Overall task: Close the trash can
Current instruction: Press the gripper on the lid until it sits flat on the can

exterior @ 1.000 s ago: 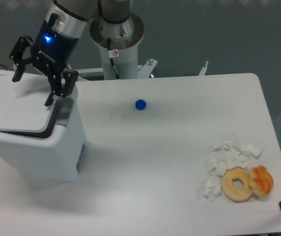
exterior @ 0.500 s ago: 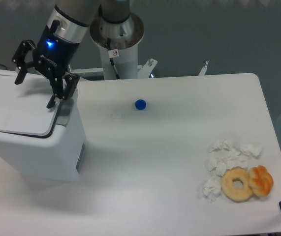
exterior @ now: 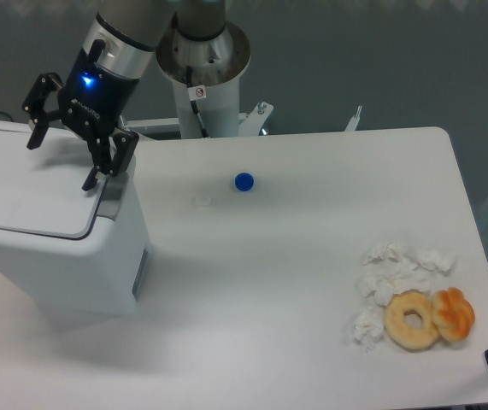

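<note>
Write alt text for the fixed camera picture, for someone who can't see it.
A robot arm's open hand presses on the flat lid of a large white trash can at the left of a white table. A small blue cap sits mid-table; crumpled tissues and two doughnuts lie at the right.

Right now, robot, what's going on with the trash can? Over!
Tool open, empty, pressing on the lid. Trash can lid lying flat, looks shut. Nothing blocking; blue cap sits apart on the table.
</note>
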`<control>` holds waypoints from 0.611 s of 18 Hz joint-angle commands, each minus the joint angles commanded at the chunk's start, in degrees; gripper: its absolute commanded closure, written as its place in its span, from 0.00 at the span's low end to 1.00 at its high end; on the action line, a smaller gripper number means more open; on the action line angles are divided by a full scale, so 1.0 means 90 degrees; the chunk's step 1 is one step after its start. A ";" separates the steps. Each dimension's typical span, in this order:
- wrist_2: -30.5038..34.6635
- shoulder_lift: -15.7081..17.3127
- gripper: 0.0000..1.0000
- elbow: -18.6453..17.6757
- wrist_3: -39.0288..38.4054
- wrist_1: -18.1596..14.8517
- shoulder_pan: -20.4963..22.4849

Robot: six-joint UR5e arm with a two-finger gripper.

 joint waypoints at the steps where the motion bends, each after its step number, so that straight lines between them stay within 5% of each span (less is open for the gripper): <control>1: 0.0000 -0.0019 0.00 0.0000 0.0000 0.0000 0.0000; 11: 0.0000 -0.0088 0.00 -0.0010 -0.0029 -0.0010 0.0000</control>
